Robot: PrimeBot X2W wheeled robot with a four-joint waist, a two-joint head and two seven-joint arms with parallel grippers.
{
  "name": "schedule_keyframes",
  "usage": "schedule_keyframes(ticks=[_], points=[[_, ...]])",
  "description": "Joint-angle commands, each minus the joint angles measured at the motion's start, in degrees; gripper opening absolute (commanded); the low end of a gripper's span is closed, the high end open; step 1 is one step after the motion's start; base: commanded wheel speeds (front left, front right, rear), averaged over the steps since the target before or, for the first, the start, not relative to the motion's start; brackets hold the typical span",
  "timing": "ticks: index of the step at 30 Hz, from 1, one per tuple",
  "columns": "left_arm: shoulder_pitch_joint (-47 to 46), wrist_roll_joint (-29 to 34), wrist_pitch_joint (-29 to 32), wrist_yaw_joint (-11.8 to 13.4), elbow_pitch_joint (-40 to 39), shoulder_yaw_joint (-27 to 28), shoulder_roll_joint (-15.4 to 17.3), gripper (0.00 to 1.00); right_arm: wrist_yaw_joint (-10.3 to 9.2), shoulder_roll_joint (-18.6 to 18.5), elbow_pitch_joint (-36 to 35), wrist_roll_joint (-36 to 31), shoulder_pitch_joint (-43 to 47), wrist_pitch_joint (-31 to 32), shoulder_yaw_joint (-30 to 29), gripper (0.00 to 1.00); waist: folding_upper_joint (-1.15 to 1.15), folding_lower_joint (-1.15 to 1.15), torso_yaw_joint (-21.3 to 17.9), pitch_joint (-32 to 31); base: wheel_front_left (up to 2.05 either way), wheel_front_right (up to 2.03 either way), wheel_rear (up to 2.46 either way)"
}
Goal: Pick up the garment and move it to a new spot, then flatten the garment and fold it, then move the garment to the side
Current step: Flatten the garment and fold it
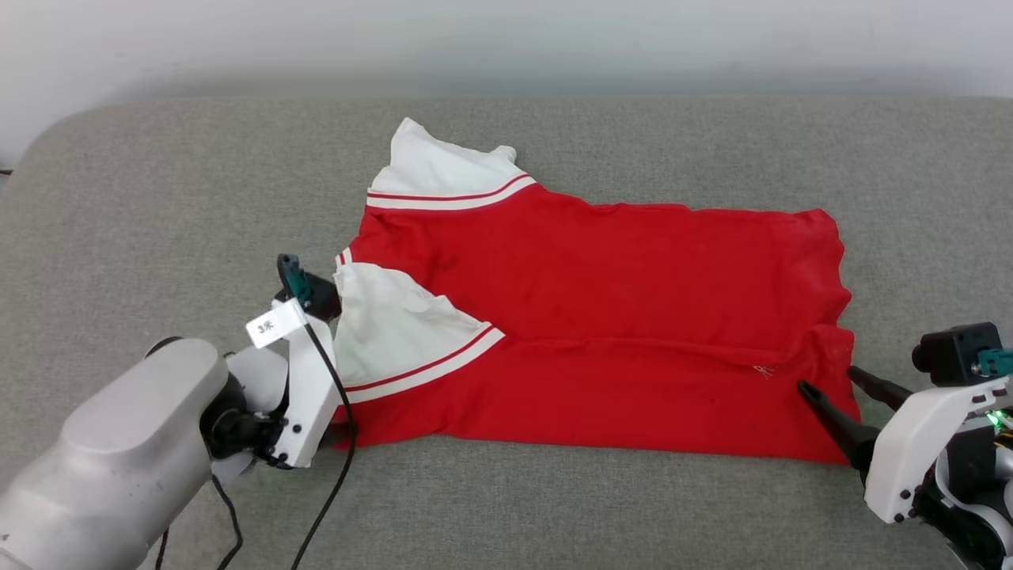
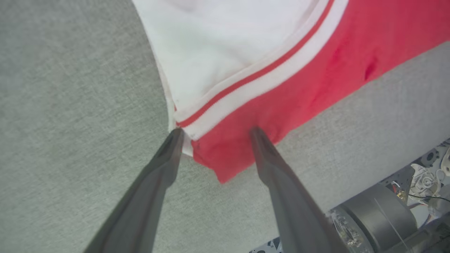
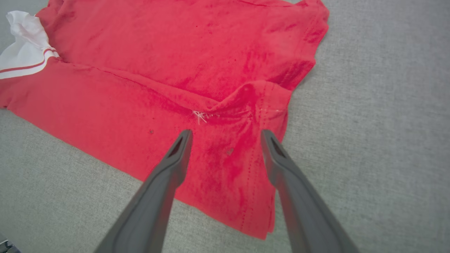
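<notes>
Shirt (image 1: 601,301) lies half folded; my left jaws spread astride its sleeve-side corner, right jaws spread over the hem corner. I'd pinch every layer at both, then lift evenly

forearm (image 1: 119,459) pale grey | wrist bracket (image 1: 309,396) white | cable (image 1: 349,434) black | fingers (image 3: 165,175) dark

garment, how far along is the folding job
Done: the garment lies spread flat on the grey cushion, its near edge and sleeve apparently folded over. In hand: the left gripper and right gripper, open, sit at its near corners. Remaining: more folding, moving aside.
</notes>
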Motion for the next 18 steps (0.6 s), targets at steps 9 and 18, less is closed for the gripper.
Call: schedule_keyframes(ticks=[9,18], points=[[4.36,-0.15,-1.95,0.06,6.41,-2.56,-2.18,0.56,-0.05,-0.26,-2.22,-1.23,-1.71,-0.01,0.16,1.00,0.00,0.00,-1.50,1.11,0.00,0.00,0.00],[3.26,-1.40,-8.20,-0.05,2.82,-1.63,-0.88,0.00,-0.05,-4.05,-5.65,-2.27,-3.21,2.23,-1.90,1.00,0.00,0.00,-0.64,-1.24,0.00,0.00,0.00]])
